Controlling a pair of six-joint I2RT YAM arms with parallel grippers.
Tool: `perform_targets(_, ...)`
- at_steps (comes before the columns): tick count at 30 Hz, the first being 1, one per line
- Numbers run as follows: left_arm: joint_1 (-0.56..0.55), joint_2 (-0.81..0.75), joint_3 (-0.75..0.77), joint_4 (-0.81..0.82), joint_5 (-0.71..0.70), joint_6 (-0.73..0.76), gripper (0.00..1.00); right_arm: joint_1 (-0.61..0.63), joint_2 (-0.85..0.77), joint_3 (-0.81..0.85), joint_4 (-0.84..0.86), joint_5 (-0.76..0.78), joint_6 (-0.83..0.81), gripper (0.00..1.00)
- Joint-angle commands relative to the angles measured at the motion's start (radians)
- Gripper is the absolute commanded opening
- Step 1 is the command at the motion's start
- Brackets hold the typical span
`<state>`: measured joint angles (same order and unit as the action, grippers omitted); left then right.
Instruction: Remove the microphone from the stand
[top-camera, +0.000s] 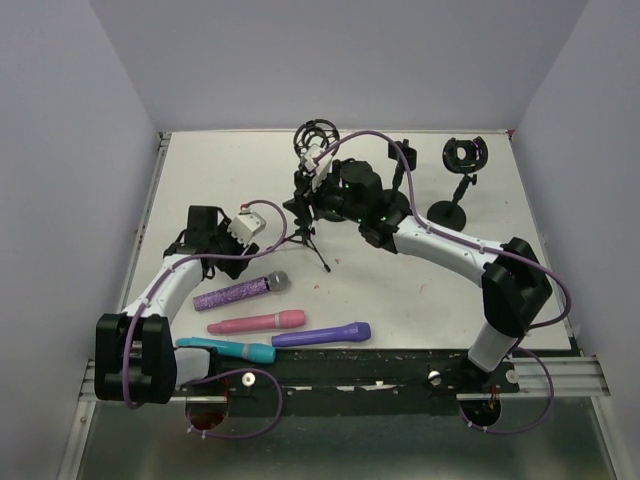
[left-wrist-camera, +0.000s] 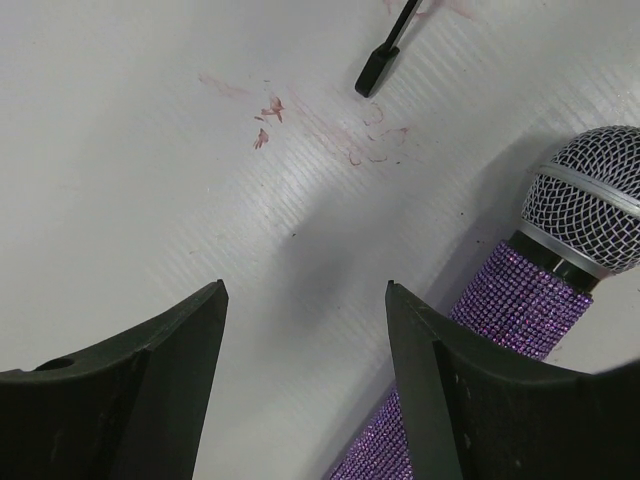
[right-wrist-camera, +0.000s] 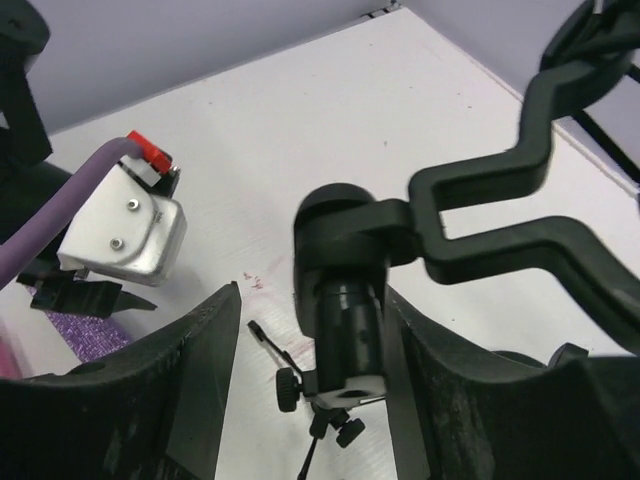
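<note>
Both spread wide — right gripper (right-wrist-camera: 312, 292) astride stand (right-wrist-camera: 345, 335), left gripper (left-wrist-camera: 305, 288) above table (left-wrist-camera: 150, 150).

I can read nothing from here: no lettering, brand or number on the purple glitter microphone (left-wrist-camera: 520, 290), the stand (right-wrist-camera: 345, 320) or the white box (right-wrist-camera: 125, 225). The red marks (left-wrist-camera: 268, 110) on the surface (left-wrist-camera: 150, 180) are smudges, not characters.

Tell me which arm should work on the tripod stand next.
Right. The right gripper, open, straddles the stand's post; the left gripper hangs open beside the glittery purple microphone, apart from the stand.
</note>
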<state>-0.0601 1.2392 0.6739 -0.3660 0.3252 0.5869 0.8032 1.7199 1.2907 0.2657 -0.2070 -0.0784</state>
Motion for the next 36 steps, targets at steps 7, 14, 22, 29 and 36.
perform_targets(7,0.000,0.011,0.139,-0.181,0.077,0.096,0.72,-0.027,-0.029,0.044,-0.066,-0.212,-0.103,0.76)
perform_targets(14,0.002,0.000,0.202,-0.229,0.156,0.079,0.72,-0.085,-0.025,0.048,-0.080,-0.396,-0.095,0.80)
perform_targets(22,0.051,-0.233,0.018,-0.016,0.426,0.110,0.74,-0.113,0.033,0.153,-0.263,-0.578,-0.219,0.78)
perform_targets(29,0.154,-0.159,0.052,0.064,0.475,-0.016,0.73,-0.111,0.089,0.248,-0.339,-0.551,-0.238,0.78)
perform_targets(36,0.207,-0.179,0.056,0.095,0.492,-0.035,0.73,-0.110,0.004,0.109,-0.136,-0.333,-0.095,0.76)
